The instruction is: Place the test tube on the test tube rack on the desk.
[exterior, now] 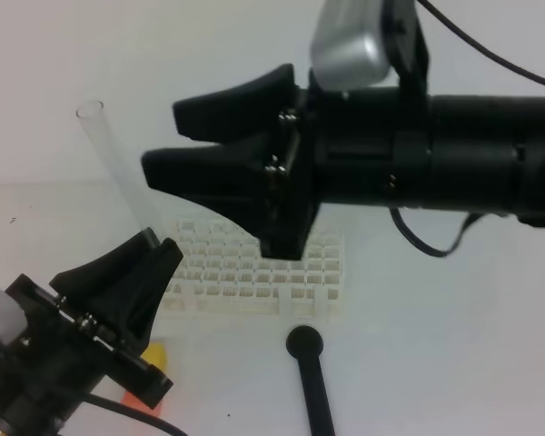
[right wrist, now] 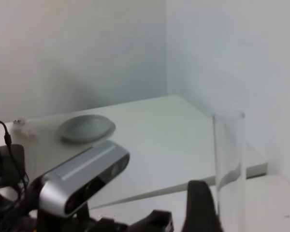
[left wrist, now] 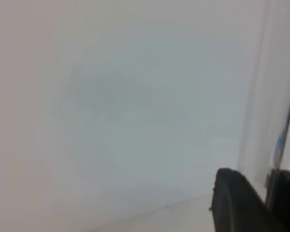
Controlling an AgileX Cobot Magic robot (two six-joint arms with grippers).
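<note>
Above the white desk [exterior: 454,345] I held the test tube [exterior: 118,173] in my left gripper [exterior: 154,250], fingers pinched on its lower part — the clear tube leaned up and to the left, its open rim well above the test tube rack [exterior: 254,277]. That rack sat on the desk just behind my left fingers, its square holes showing no tube. My right gripper [exterior: 177,145] hung above the rack with its jaws spread wide and nothing between them, its black body covering the rack's right rear part. Near the front edge lay a black rod [exterior: 309,372] with a round knob, just before the rack, and a yellow-and-orange block [exterior: 153,356] peeked out beside my left wrist.
</note>
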